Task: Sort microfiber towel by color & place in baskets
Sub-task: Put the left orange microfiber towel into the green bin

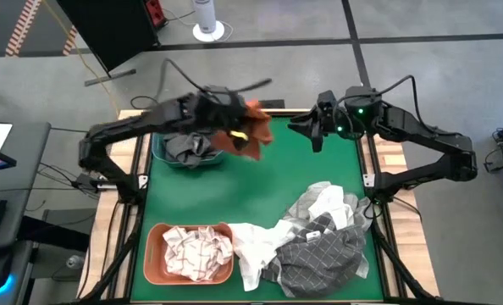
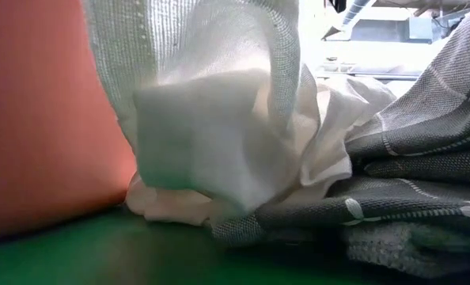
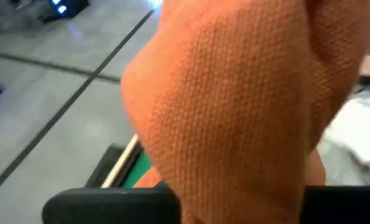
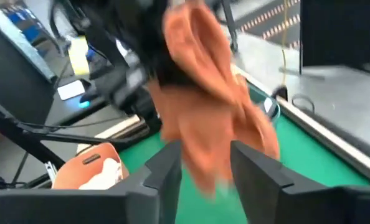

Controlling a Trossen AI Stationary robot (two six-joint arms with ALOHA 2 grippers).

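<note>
Two tubs split the colours: the salmon basket [image 1: 154, 258] at the near edge of the table [image 1: 260, 186] holds pale checked cloths, with a grey and white heap [image 1: 315, 241] waiting beside it. Farther off, the left claw [image 1: 228, 108] is clamped on the rust orange towel [image 1: 253, 129], hanging just beside the teal basket [image 1: 160, 152] of dark cloths. The right claw [image 4: 203, 165] hovers opposite, parted and empty.

- Two baskets: one teal basket [image 1: 160, 156] at the far left, one salmon basket [image 1: 154, 257] at the near left.
- One rust orange towel [image 1: 253, 129].
- Dark grey towels in the teal basket [image 1: 190, 147]: number unclear.
- Pale checked towels in the salmon basket [image 1: 199, 250]: number unclear.
- One mixed heap of white and grid-lined grey towels [image 1: 315, 241], near right: count unclear.
</note>
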